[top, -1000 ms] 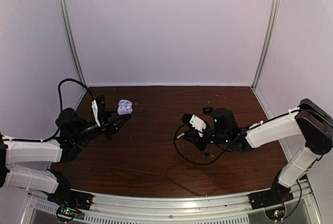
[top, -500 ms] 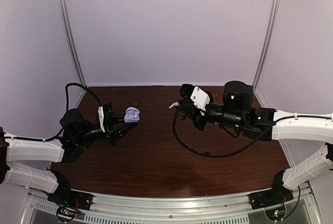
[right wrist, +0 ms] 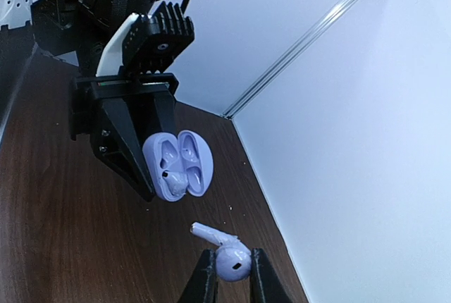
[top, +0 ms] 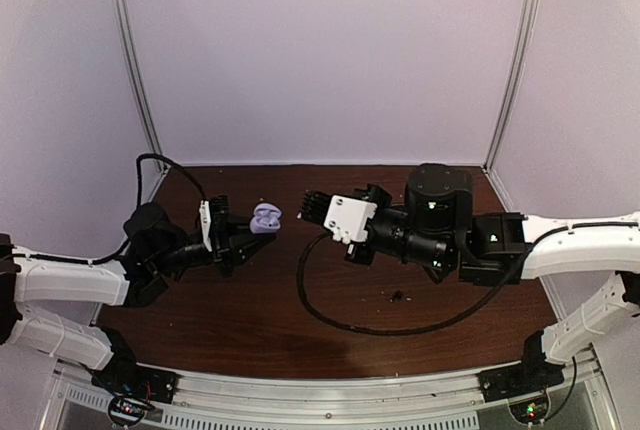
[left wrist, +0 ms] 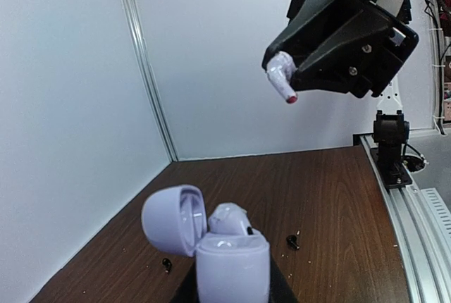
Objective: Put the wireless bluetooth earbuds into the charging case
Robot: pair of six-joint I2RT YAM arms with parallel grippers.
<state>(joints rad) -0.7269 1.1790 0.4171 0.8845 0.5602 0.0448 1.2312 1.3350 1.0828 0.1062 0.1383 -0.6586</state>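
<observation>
My left gripper [top: 260, 231] is shut on the open lilac charging case [top: 266, 217], holding it above the left part of the table. In the left wrist view the case [left wrist: 231, 268] has its lid [left wrist: 173, 218] swung back and one lilac earbud [left wrist: 229, 217] seated inside. My right gripper [right wrist: 231, 278] is shut on a second lilac earbud [right wrist: 232, 261], stem pointing toward the case [right wrist: 180, 164]. This gripper [top: 306, 208] hovers just right of the case, apart from it. The held earbud [left wrist: 280, 76] also shows high in the left wrist view.
A black cable [top: 340, 318] hangs in a loop from the right arm above the brown table [top: 250, 320]. Small black pieces [top: 398, 296] lie mid-table. White walls and metal corner posts [top: 135, 60] enclose the back.
My right arm rose from the table and swung left with the earbud, ending close to the case. My left gripper carried the case a little to the right.
</observation>
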